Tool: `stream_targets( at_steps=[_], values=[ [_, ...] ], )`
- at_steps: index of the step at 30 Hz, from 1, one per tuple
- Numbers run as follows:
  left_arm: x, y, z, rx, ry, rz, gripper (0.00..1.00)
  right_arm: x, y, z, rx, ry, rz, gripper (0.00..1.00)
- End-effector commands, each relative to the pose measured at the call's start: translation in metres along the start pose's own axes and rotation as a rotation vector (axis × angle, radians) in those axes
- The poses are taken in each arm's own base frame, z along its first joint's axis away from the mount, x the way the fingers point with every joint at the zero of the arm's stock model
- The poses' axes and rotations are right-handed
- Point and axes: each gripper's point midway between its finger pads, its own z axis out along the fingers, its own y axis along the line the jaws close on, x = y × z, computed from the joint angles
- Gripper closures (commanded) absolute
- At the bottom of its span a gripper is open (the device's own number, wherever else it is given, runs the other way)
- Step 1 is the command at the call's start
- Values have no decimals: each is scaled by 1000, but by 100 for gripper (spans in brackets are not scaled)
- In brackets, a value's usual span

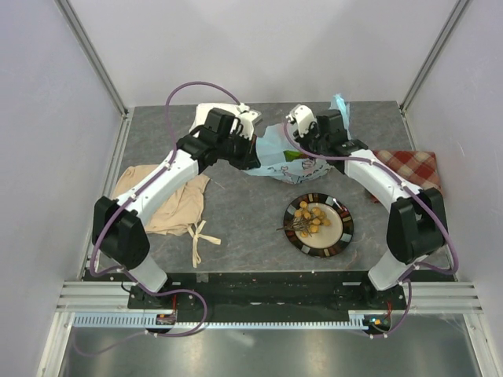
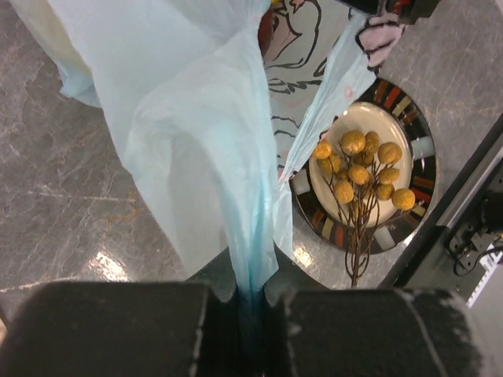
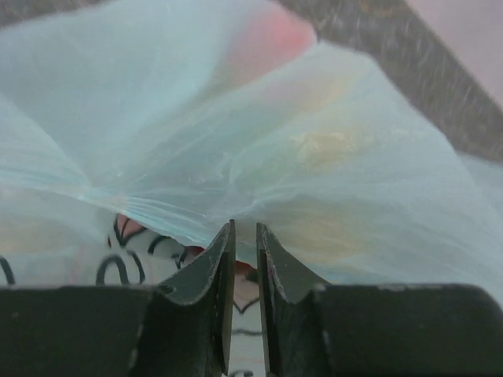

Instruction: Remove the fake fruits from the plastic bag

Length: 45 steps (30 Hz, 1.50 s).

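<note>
The light-blue plastic bag (image 1: 273,161) lies at the table's middle back, held up by my left gripper. My left gripper (image 1: 248,155) is shut on a gathered strip of its film (image 2: 247,236). My right gripper (image 1: 303,146) stands with its jaws almost together, holding nothing. Fake fruits show dimly through the film as a red shape (image 3: 271,35) and a yellow one (image 3: 322,145). A tan-brown berry cluster (image 1: 310,218) lies outside the bag on a striped-rim plate (image 1: 342,236); it also shows in the left wrist view (image 2: 361,169).
A beige cloth (image 1: 161,196) lies at the left. A folded white cloth (image 1: 244,118) sits behind the left gripper. A red checked cloth (image 1: 409,169) lies at the right. One bag handle (image 1: 339,106) sticks up behind the right gripper.
</note>
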Motion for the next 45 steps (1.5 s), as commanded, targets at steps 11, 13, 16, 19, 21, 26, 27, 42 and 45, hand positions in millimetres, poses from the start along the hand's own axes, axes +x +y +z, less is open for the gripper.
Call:
stream_targets(
  at_steps=[11,13,16,19,21,26,27,42,45],
  values=[
    [7,8,-19,-54,-2,128,82,8,-21,-52,95,11,142,41],
    [-6,7,-16,-50,-17,135,84,-26,-14,-62,11,-103,74,41],
    [-23,-4,-15,2,-48,125,98,-56,7,-77,-139,-187,10,46],
    [-40,-14,-11,36,-76,89,98,-57,44,-74,-327,-162,18,51],
    [-47,-17,-8,46,-87,106,99,-42,68,-63,-425,-96,23,59],
    [-49,-17,-8,44,-91,124,98,-13,82,-22,-442,-13,-7,66],
    [-48,-16,-10,33,-92,125,98,-9,78,-13,-421,-3,-9,67],
    [28,24,-9,-113,52,187,98,-11,-26,70,-56,-19,82,30],
    [21,24,-14,-125,32,184,98,4,-29,83,-64,22,85,27]
  ],
)
